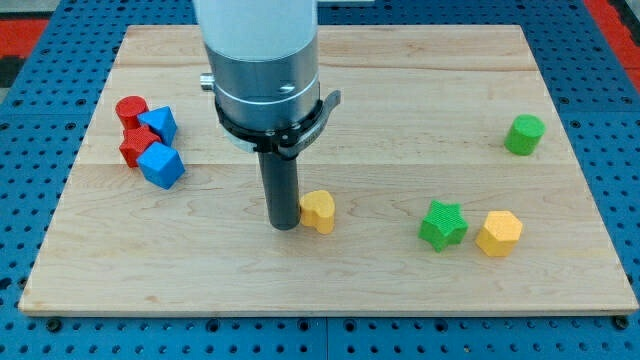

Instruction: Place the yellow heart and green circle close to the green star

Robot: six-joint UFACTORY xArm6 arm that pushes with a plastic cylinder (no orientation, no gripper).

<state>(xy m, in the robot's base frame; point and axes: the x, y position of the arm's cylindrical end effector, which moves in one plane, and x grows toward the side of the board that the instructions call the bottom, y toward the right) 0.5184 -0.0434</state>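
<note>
Wooden board (330,280) on a blue pegboard table (30,150); no jaws on this arm, only a straight dark rod, so nothing to open, close or grip. My tip (283,226) down on the board near the middle, touching the left side of the yellow heart (319,211). Green star (442,224) well to the right of the heart, at about the same depth; yellow hexagon (499,233) just beside the star on its right, a narrow gap between them. Green circle (524,134) farther back and to the right, well apart from the star. Far left: a tight cluster of two red blocks (131,110) (133,146) and two blue blocks (159,124) (161,165), touching or nearly so; exact shapes hard to make out.
</note>
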